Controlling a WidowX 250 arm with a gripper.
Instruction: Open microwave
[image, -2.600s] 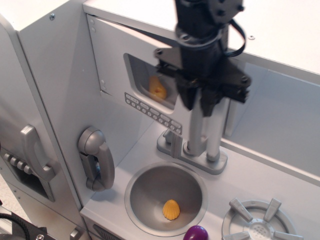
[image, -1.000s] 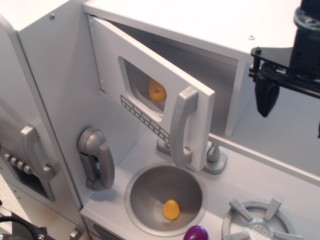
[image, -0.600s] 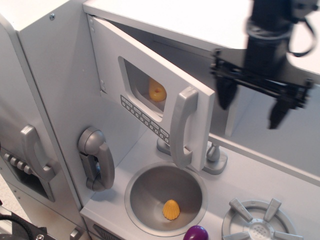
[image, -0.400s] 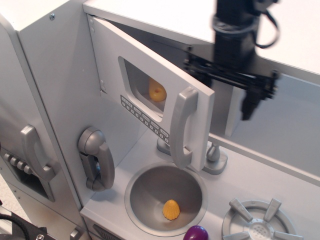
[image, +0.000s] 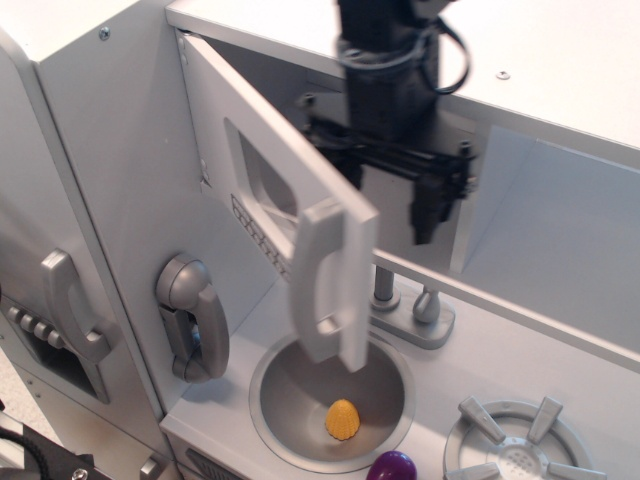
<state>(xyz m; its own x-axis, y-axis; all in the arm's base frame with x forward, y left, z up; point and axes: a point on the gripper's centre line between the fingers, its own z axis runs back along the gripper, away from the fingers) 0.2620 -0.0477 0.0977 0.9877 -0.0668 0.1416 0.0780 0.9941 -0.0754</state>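
observation.image: microwave (image: 270, 160) door swung well out over the sink (image: 290, 390), handle (image: 325, 275) forward. Gripper (image: 385, 190) behind door edge, fingers spread, gripping nothing. Judged mostly done; door could swing wider.

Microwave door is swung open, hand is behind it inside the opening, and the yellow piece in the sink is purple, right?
Not quite: the piece in the sink is yellow, per observation.image. The microwave door is open with the hand behind it.
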